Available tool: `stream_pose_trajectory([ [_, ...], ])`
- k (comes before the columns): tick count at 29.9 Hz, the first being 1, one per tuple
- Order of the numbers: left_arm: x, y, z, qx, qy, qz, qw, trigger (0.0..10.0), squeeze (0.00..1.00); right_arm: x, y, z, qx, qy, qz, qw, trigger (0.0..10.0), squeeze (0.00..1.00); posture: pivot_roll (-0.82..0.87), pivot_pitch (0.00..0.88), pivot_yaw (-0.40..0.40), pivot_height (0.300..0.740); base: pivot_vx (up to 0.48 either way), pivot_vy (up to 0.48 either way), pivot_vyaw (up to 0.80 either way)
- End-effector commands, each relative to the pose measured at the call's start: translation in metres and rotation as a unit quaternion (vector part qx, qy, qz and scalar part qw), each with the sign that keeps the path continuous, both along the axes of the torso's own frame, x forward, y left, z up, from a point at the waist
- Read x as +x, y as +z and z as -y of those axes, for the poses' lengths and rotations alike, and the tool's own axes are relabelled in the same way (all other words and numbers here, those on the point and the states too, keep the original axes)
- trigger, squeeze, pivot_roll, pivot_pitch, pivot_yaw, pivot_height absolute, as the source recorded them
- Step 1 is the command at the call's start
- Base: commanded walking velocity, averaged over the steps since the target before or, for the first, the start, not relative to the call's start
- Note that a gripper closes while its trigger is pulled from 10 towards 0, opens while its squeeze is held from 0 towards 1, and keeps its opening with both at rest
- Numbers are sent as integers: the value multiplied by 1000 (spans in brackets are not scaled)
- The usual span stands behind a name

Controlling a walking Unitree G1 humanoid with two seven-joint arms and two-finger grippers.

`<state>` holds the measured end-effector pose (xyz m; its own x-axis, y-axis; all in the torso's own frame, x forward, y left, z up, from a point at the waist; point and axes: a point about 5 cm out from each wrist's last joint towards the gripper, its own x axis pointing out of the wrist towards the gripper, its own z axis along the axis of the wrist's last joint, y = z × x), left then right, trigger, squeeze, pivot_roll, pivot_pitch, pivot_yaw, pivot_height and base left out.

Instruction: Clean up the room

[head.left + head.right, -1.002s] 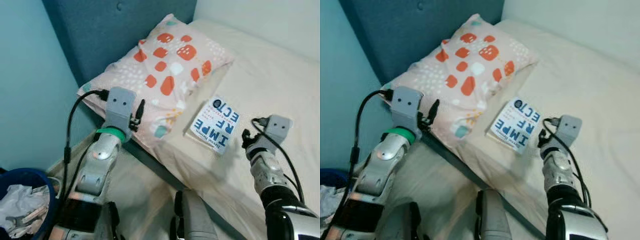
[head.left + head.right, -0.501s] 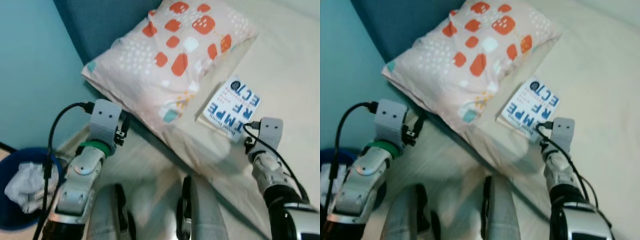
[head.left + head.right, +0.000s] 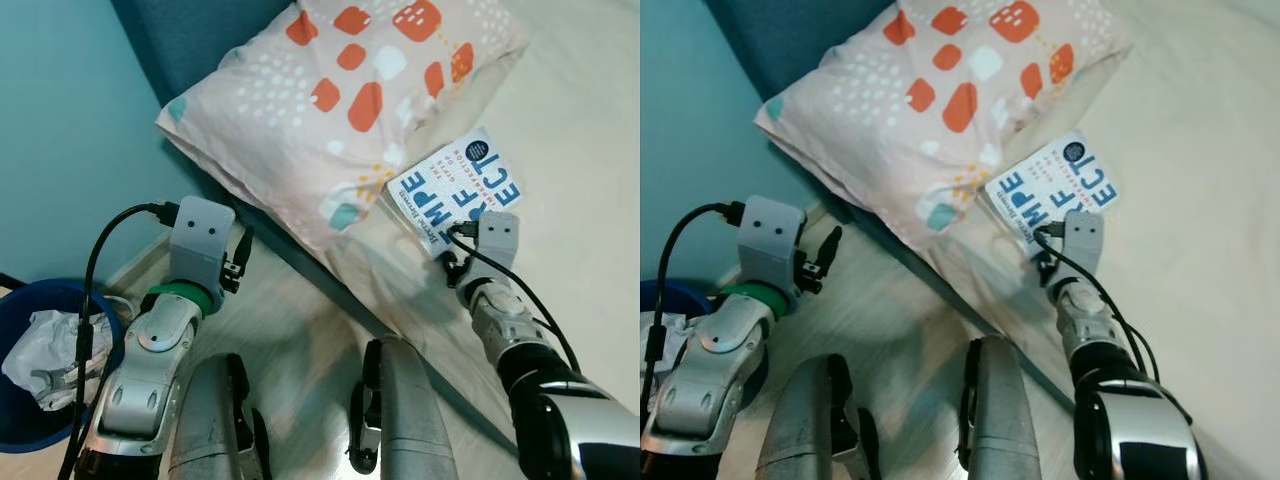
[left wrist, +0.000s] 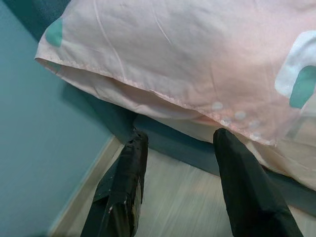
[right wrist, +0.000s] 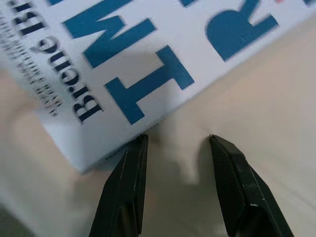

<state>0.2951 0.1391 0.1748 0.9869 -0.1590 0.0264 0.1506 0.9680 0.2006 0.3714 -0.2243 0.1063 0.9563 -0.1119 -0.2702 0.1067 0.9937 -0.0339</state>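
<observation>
place: home bedroom | evidence: bed (image 3: pixel 590 150) with patterned pillow (image 3: pixel 340 90), padded blue headboard (image 3: pixel 200 40), teal wall (image 3: pixel 60 120)

The bed (image 3: pixel 580 150), covered with a cream sheet, carries a patterned pillow (image 3: pixel 340 100) at its far left and a white book (image 3: pixel 455 190) lying flat just right of it.

The white book (image 3: pixel 456 191), lying on the bed just beside the patterned pillow (image 3: pixel 340 100), carries large blue block letters — "MPE", "RF" and "ECT" can be read on its cover. In the right wrist view, small dark lettering along the cover's edge reads "Brené" — the rest is blurred.
</observation>
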Motion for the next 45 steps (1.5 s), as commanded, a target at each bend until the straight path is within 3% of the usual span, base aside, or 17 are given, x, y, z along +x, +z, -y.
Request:
stream_pose_trajectory([
  [1,1,-3,2,-3,1,-4,1000,10000,0,-5,-12,-4,2,10,-26,1000,10000,0,6,311,58,605,0,0,0],
  [4,3,-2,4,-6,0,0,1000,10000,0,-5,-12,-1,0,0,-28,1000,10000,0,2,302,55,605,0,0,0],
  [8,12,1,11,-18,-3,10,1000,10000,0,-14,-14,25,4,-71,-19,997,10000,0,-39,219,40,605,0,0,0],
  [10,12,1,11,-18,-3,10,1000,10000,0,-14,-14,25,4,-71,-19,997,10000,0,-39,219,40,605,0,0,0],
  [13,18,4,21,-27,-16,21,999,10000,0,-24,-16,45,2,-123,-4,992,10000,0,-54,171,38,605,0,0,0],
  [17,22,7,23,-30,-19,28,999,10000,0,-23,-11,48,11,-127,18,992,10000,0,-54,151,34,605,0,0,0],
  [19,26,9,24,-33,-16,33,999,10000,0,-13,-2,28,32,-57,51,997,10000,0,-61,120,28,605,0,0,0],
  [22,29,12,27,-35,-19,44,998,10000,0,-3,-8,-25,39,87,21,995,10000,0,-40,114,26,605,0,0,0],
  [23,29,13,28,-36,-20,46,998,10000,0,-3,-11,-35,36,109,11,993,10000,0,-36,115,25,605,0,0,0],
  [25,29,14,28,-36,-20,47,998,10000,0,-3,-12,-39,35,119,7,992,10000,0,-32,117,25,605,0,0,0],
  [27,26,13,21,-32,-10,47,998,10000,0,-4,-19,-58,40,151,-14,988,10000,0,1,152,21,605,0,0,0],
  [30,20,10,14,-26,0,42,999,10000,0,-7,-25,-71,40,174,-31,983,10000,0,26,185,22,605,0,0,0],
  [33,16,9,11,-22,4,40,999,10000,0,-8,-27,-75,37,182,-35,982,10000,0,26,185,22,605,0,0,0],
  [34,12,8,7,-18,9,36,999,10000,0,-7,-27,-75,31,176,-38,983,10000,0,63,241,30,605,0,0,0],
  [45,-9,1,-9,3,21,8,1000,10000,0,-4,-24,-69,45,155,-42,986,10000,0,101,363,63,605,0,0,0],
])
